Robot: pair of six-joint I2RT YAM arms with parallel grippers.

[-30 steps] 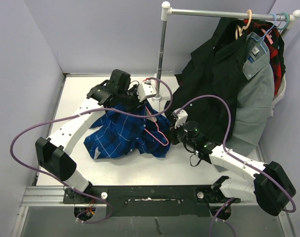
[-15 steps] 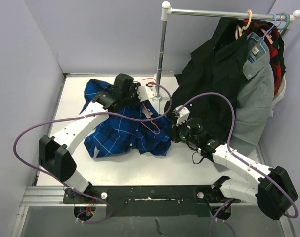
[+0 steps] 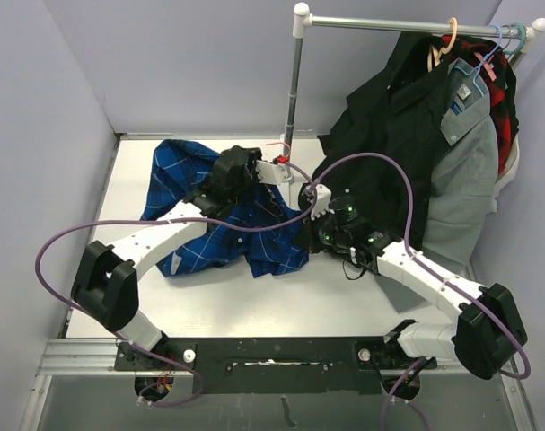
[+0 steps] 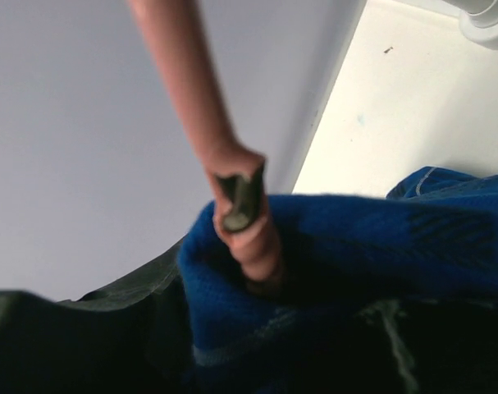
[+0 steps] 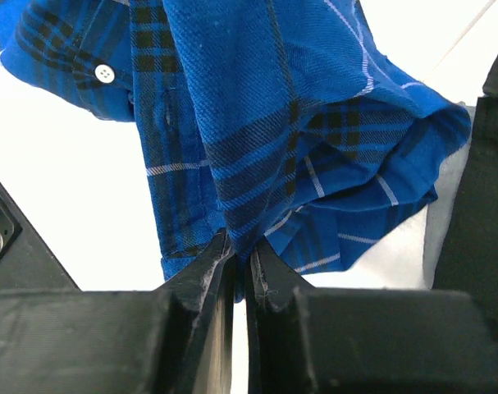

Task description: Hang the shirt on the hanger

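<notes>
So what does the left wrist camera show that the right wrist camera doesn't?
Only the left wrist view shows the pink hanger, running down into a fold of the shirt, plus the grey wall and the rack's foot. Only the right wrist view shows the right gripper pinching a fold of the shirt, and a white button. Both show the blue shirt and the white table.
</notes>
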